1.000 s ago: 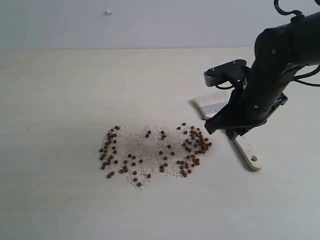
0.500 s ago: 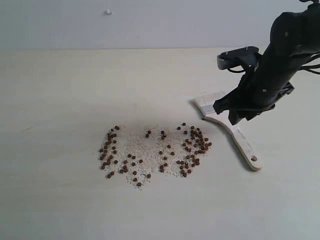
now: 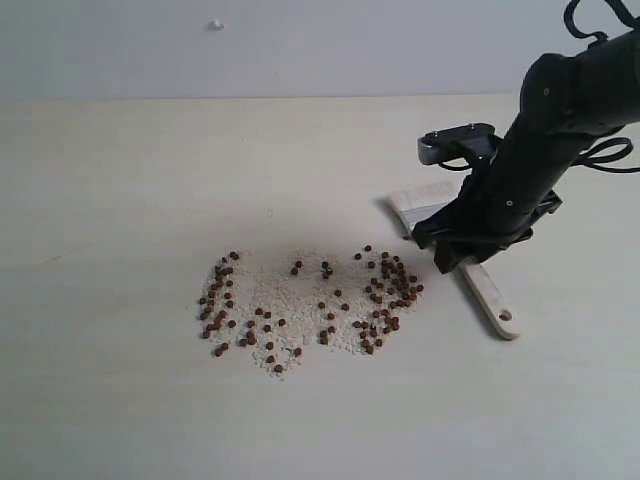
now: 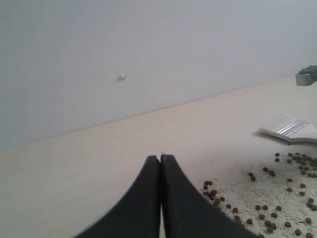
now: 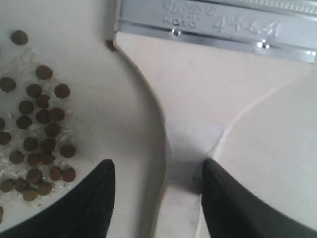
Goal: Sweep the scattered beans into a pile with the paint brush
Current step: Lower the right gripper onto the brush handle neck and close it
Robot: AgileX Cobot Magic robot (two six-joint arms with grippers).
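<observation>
Hangs the right claw (image 5: pixel 156 166) low over the paint brush (image 3: pixel 490 295), fingers spread wide to either side of the wooden handle, gripping nothing. Has the brush lying flat on the worktop (image 3: pixel 120 200), just right of the beans (image 3: pixel 395 278) scattered loosely across whitish crumbs (image 3: pixel 275 290). Holds the left claw (image 4: pixel 160 158) pinched together and empty, above the worktop.

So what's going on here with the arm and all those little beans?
The right gripper is down over the brush, which lies flat on the table beside the beans. Its jaws stand open, one on each side of the brush, not gripping it. The beans are scattered among whitish crumbs, not yet piled. The left gripper is shut and empty.
</observation>
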